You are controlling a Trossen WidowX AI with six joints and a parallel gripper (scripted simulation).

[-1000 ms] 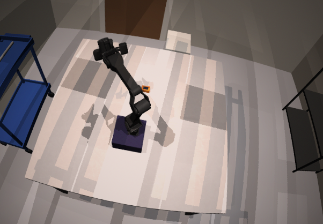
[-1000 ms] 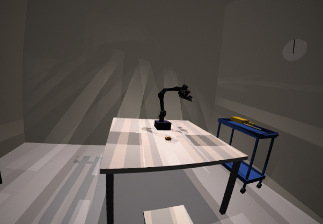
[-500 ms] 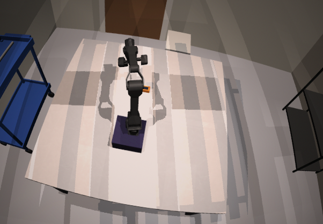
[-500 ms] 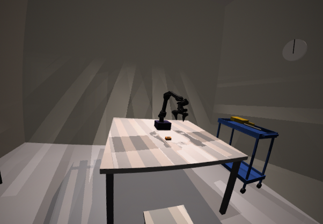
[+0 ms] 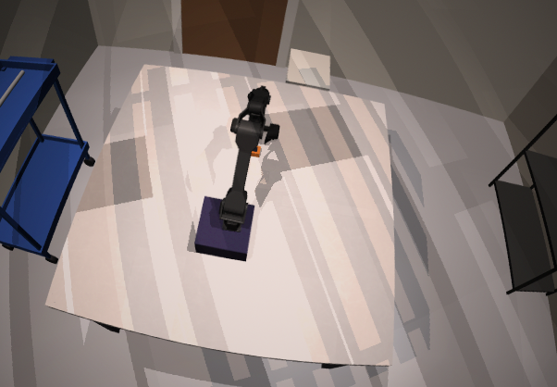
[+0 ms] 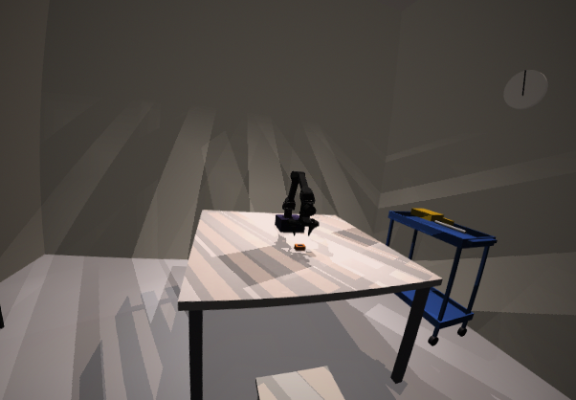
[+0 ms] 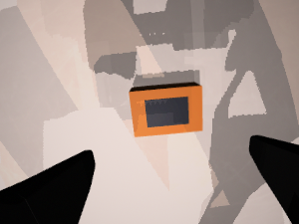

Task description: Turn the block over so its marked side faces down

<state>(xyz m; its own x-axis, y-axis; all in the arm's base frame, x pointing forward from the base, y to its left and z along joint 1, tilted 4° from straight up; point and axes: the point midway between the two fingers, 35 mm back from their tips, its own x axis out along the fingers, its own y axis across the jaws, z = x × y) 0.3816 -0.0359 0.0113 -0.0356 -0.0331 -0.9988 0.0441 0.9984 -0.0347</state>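
An orange block (image 5: 256, 152) (image 6: 299, 248) (image 7: 194, 110) lies flat on the table (image 5: 287, 302) (image 6: 258, 295). A dark rectangular mark (image 7: 167, 112) is on its upward face in the wrist view. The arm hides part of the block in the top view. My gripper (image 6: 301, 233) (image 7: 173, 151) is open and empty, pointing down above the table. In the wrist view the block lies beyond the line between the fingertips, nearer the middle of the picture, with neither finger touching it.
The arm stands on a dark purple base (image 5: 222, 242) (image 6: 282, 222) on the table, behind the block in the exterior view. A blue cart (image 5: 43, 172) (image 6: 471, 240) stands beside the table. A pale box (image 5: 309, 67) (image 6: 299, 385) and a black shelf (image 5: 520, 232) are off the table.
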